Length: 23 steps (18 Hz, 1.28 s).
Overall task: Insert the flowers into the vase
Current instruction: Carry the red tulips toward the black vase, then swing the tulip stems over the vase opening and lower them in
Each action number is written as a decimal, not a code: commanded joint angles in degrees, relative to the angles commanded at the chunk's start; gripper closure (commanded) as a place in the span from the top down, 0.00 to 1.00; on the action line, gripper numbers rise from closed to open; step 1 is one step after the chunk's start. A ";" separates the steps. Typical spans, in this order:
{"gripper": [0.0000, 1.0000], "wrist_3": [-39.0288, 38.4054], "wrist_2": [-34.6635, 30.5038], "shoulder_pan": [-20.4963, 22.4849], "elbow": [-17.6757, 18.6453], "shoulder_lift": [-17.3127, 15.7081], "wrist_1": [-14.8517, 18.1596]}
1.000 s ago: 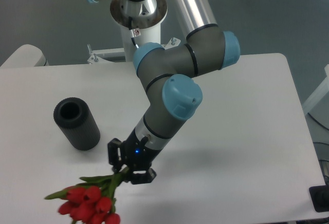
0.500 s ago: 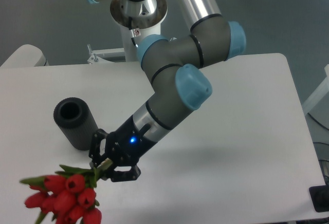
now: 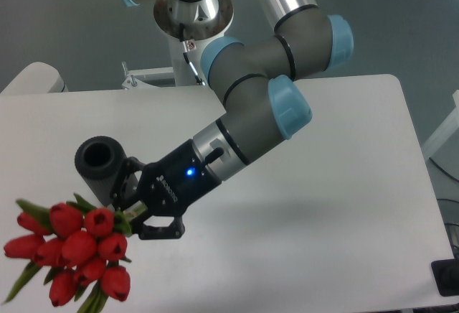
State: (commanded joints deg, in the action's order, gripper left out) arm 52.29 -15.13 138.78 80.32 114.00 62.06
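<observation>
The flowers [image 3: 72, 248], a bunch of red tulip buds with green leaves, hang at the lower left of the camera view, lifted off the table. My gripper [image 3: 138, 211] is shut on their stems, which are mostly hidden between the fingers. The vase [image 3: 100, 166], a matte black cylinder with a round top hole, stands upright on the white table just left of and behind the gripper, partly covered by the gripper body. The flower heads are in front of and higher than the vase, to its left.
The white table [image 3: 337, 184] stretches to the right, its edges at the right and bottom of the view. The robot's base column [image 3: 192, 19] stands at the back centre. A dark object [image 3: 446, 277] sits at the lower right corner.
The arm has swung left and lifted, carrying the flowers from the table's front left toward the lower left, closer to the vase. The buds now look larger and higher.
</observation>
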 joint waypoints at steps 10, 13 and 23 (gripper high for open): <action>0.15 0.79 5.28 -0.35 6.15 -4.13 -1.85; 0.15 1.49 5.46 -0.61 9.14 -5.37 -2.11; 0.16 5.27 7.57 -2.02 16.35 -9.58 -2.12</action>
State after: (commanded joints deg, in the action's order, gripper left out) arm 57.56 -7.56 136.76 96.67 104.42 59.94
